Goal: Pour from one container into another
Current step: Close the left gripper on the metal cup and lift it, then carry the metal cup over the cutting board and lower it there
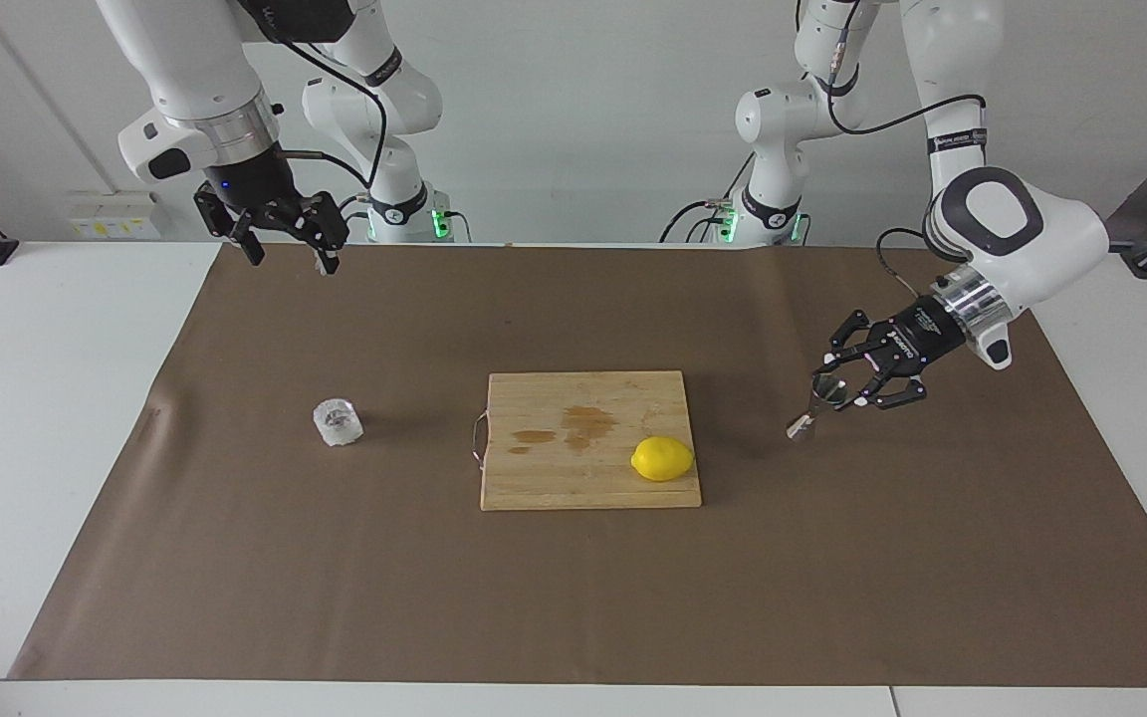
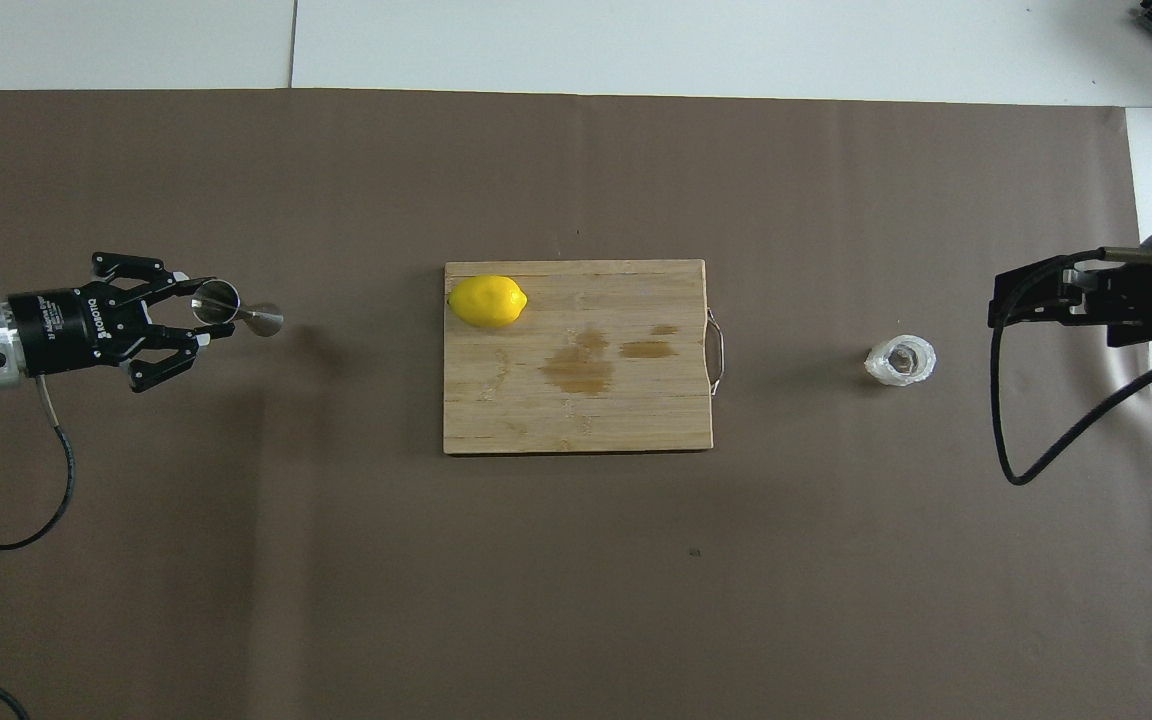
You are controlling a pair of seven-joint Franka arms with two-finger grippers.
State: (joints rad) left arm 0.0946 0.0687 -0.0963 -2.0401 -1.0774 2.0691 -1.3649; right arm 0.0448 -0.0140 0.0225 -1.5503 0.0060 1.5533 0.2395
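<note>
Left gripper (image 1: 835,391) up over brown mat (image 1: 832,558), clamped on upper cone of shiny steel hourglass jigger (image 1: 814,408); lower cone jutting out past fingertips, tilted. Clear cut-glass tumbler (image 1: 338,422) upright on mat toward right arm's end. Right gripper (image 1: 290,244) waiting aloft there, fingers spread wide, holding nothing.
</note>
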